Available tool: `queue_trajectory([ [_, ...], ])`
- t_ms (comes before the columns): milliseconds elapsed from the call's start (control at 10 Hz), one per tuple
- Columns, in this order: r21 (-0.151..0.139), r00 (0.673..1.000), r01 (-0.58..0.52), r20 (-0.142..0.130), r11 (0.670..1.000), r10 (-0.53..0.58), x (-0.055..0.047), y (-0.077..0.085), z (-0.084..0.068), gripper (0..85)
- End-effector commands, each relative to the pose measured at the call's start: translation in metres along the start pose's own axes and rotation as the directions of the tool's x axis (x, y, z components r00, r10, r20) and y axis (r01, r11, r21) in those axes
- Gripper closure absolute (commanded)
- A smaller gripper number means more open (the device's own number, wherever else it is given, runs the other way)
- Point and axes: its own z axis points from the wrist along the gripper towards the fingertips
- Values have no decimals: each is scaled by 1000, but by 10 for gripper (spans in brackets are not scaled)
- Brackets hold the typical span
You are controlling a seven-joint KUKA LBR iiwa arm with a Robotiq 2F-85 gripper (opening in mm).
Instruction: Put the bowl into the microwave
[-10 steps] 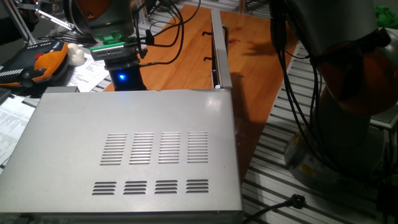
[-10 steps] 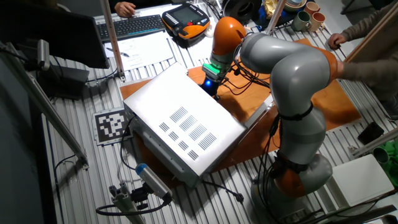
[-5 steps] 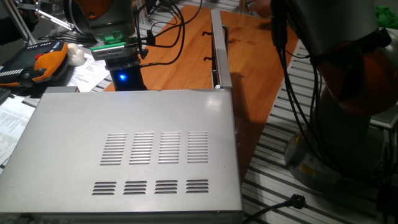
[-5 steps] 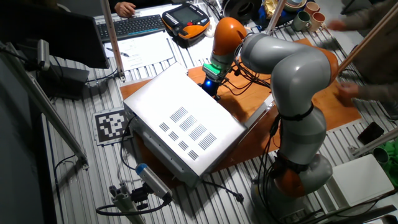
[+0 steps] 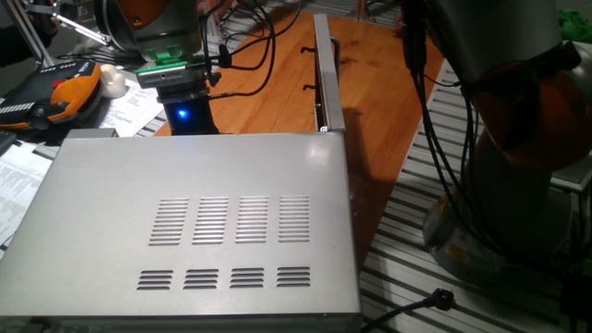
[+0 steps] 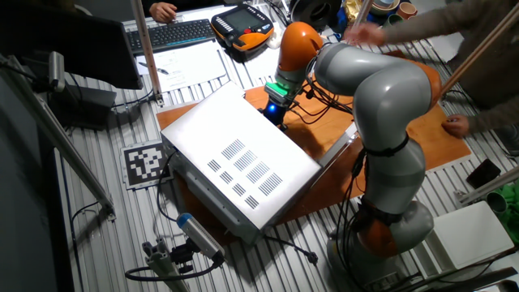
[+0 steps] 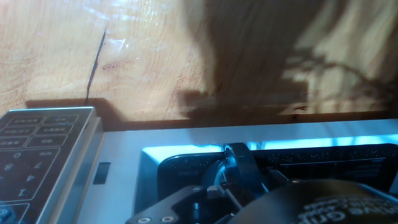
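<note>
Silver-grey microwave (image 5: 199, 222) door swung open | gripper (image 7: 233, 180) low at its mouth, jaw state cannot be told | bowl hidden in all views | judgement: lower gently, release only once seated, withdraw straight.

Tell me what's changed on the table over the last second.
Whether the gripper's fingers moved cannot be told, but the people at the far edge moved: in the other fixed view a person's arm now reaches in over the robot arm, and a hand rests on the wooden board. The robot arm, its gripper at the microwave front, the open door and the microwave itself have not shifted. No bowl shows in any view.
</note>
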Motion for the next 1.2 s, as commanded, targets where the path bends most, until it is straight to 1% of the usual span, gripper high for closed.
queue_trajectory([
  [0, 0, 1000, -2, -2, 1000, 2, 0, 0, 0, 510],
  [700, 11, 1000, -4, -16, 1000, 4, 2, -2, -2, 510],
  [800, 6, 1000, -5, -15, 1000, 5, 2, -2, -2, 510],
  [1000, -14, 1000, -7, -12, 1000, 6, 2, -1, -2, 510],
  [1100, -18, 1000, -7, -10, 1000, 6, 1, -1, -2, 510],
])
